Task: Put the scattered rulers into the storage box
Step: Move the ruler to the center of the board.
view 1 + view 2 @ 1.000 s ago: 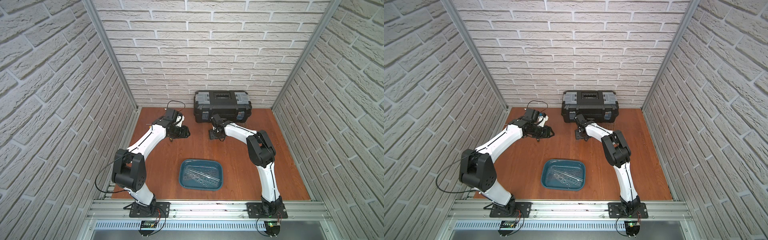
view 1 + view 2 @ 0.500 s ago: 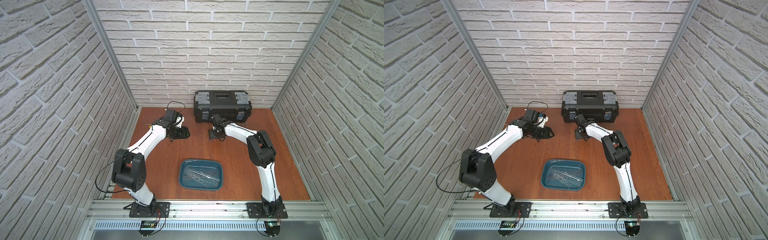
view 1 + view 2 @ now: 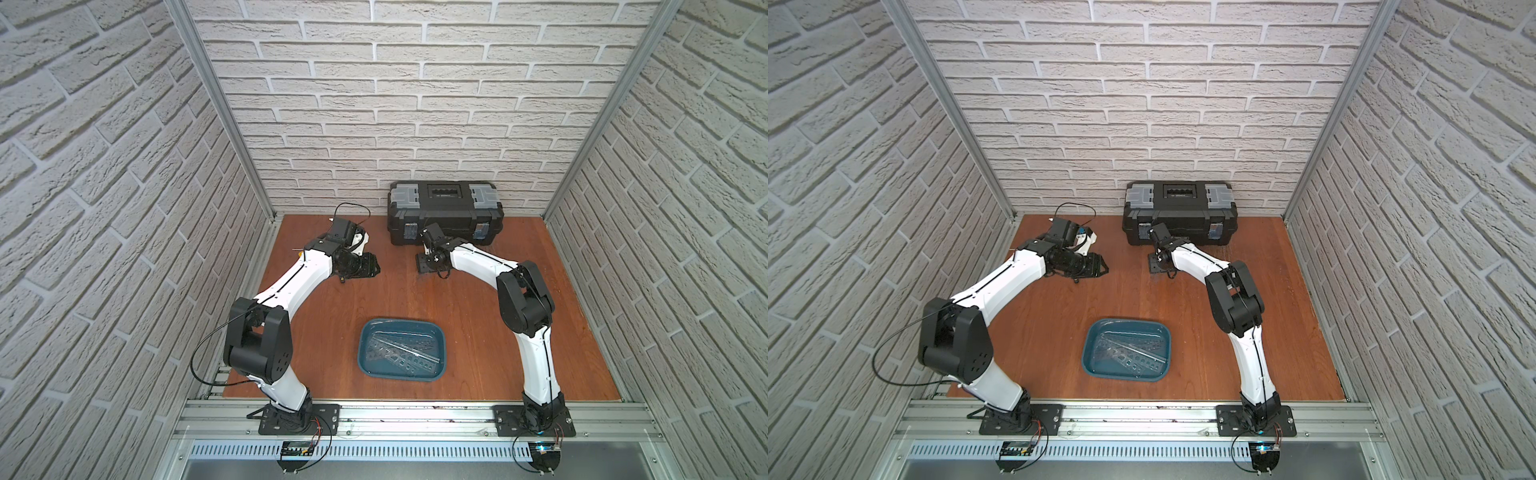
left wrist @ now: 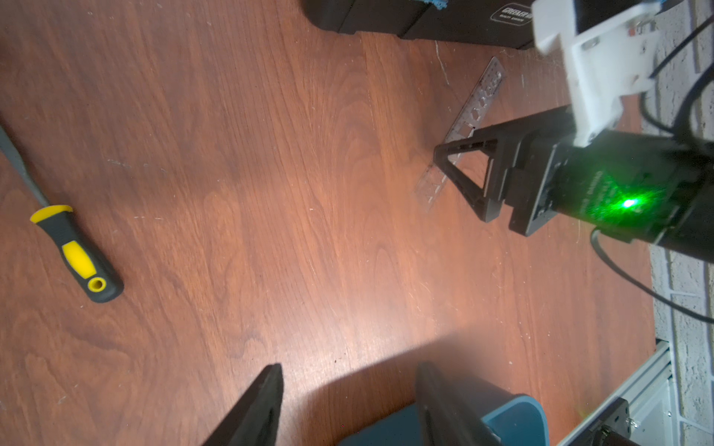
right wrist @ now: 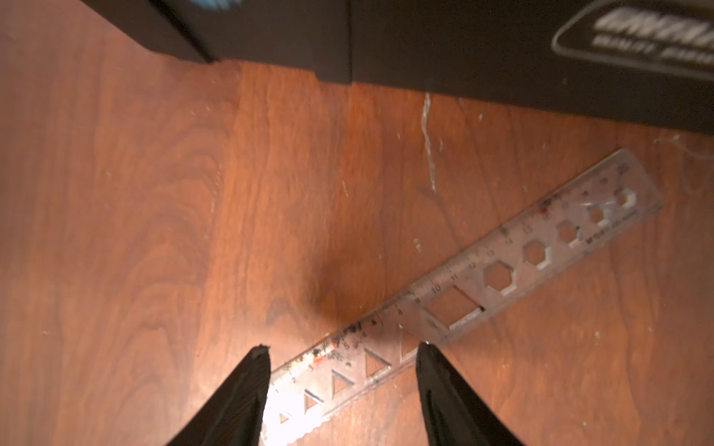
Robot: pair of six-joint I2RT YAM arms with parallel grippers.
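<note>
Two grippers are seen at the far side of the table. On the left, the left gripper point(image 4: 347, 368) is held with its jaws spread and nothing between them, above bare wood; a yellow-handled screwdriver point(image 4: 77, 251) lies apart from it. Nearer the front, in the middle, the storage box point(image 3: 399, 321) is set, with several rulers point(image 3: 405, 353) lying inside.

Further right, the right gripper point(image 5: 342, 353) is lowered close to the table with its jaws parted, nothing pinched. One loose ruler point(image 5: 515, 247) lies flat on the wood just before the black toolbox point(image 3: 444, 208). Its near part is straddled by the spread fingertips, and its long axis runs aslant across the jaw gap, not square to it. The right arm is judged far the nearer, so a squaring of the wrist is probably called for before closing.
</note>
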